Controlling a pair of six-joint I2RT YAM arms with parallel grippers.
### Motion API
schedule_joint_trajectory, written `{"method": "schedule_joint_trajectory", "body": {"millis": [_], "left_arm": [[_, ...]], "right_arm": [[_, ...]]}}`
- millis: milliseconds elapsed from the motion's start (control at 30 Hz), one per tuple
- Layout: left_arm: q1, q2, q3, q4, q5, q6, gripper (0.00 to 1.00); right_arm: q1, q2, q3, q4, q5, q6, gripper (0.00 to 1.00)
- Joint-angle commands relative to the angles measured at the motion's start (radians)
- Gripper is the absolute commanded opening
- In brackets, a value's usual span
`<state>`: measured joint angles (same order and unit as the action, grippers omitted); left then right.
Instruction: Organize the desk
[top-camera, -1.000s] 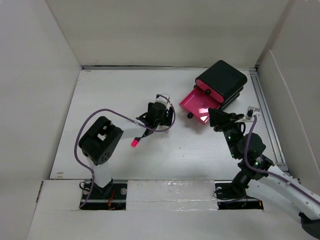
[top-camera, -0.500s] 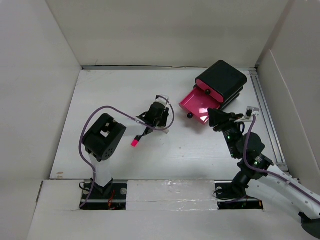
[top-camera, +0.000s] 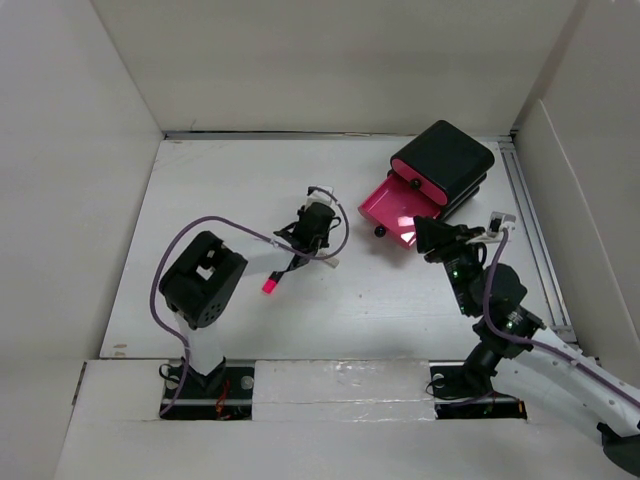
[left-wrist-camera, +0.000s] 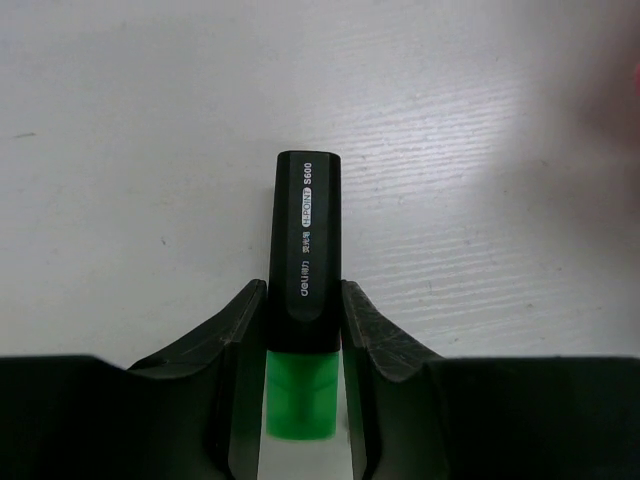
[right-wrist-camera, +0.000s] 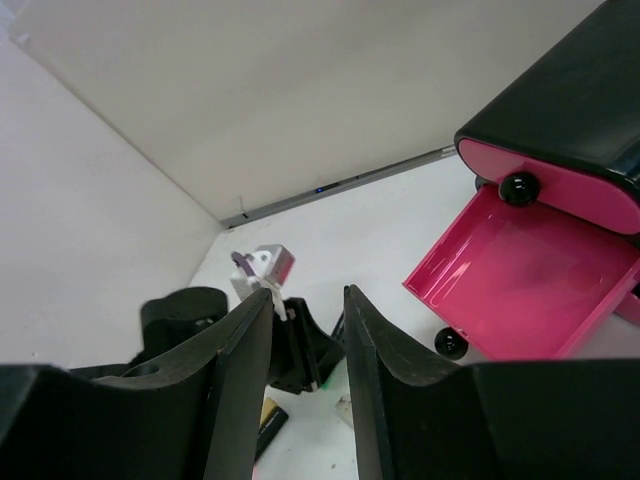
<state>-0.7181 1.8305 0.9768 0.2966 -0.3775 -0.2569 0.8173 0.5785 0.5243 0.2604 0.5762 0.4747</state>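
On the white desk (top-camera: 220, 190) lies a black highlighter with a green end (left-wrist-camera: 303, 260). My left gripper (left-wrist-camera: 303, 290) reaches down over it near the desk's middle (top-camera: 314, 226), its fingers pressed against both sides of the barrel. My right gripper (top-camera: 436, 238) hovers at the right, just in front of the pink drawer. It stands open with nothing between its fingers (right-wrist-camera: 307, 300), and it faces the left gripper (right-wrist-camera: 300, 350).
A black drawer box (top-camera: 443, 162) stands at the back right with one pink drawer (top-camera: 397, 208) pulled out towards the middle. A dark pen with a pink tip (top-camera: 277, 278) lies left of the left gripper. White wall panels enclose the desk.
My left gripper's fingers have closed in onto the highlighter, and the wrist shifted slightly away from me. The right arm has barely moved.
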Motion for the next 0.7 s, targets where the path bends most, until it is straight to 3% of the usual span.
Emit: {"method": "schedule_joint_trajectory", "body": {"millis": [0, 200, 400, 667], "left_arm": [[0.002, -0.144, 0.052, 0.03, -0.012, -0.024, 0.01], [0.002, -0.166, 0.171, 0.061, 0.214, -0.045, 0.02], [-0.007, -0.07, 0.313, 0.09, 0.408, -0.062, 0.03], [-0.066, 0.128, 0.566, -0.013, 0.468, 0.005, 0.05]], "right_arm": [[-0.004, 0.011, 0.034, 0.059, -0.007, -0.001, 0.4], [-0.004, 0.012, 0.036, 0.057, -0.01, 0.001, 0.4], [-0.004, 0.003, 0.031, 0.056, -0.004, -0.001, 0.4], [-0.004, 0.0, 0.032, 0.054, -0.006, -0.002, 0.4]]}}
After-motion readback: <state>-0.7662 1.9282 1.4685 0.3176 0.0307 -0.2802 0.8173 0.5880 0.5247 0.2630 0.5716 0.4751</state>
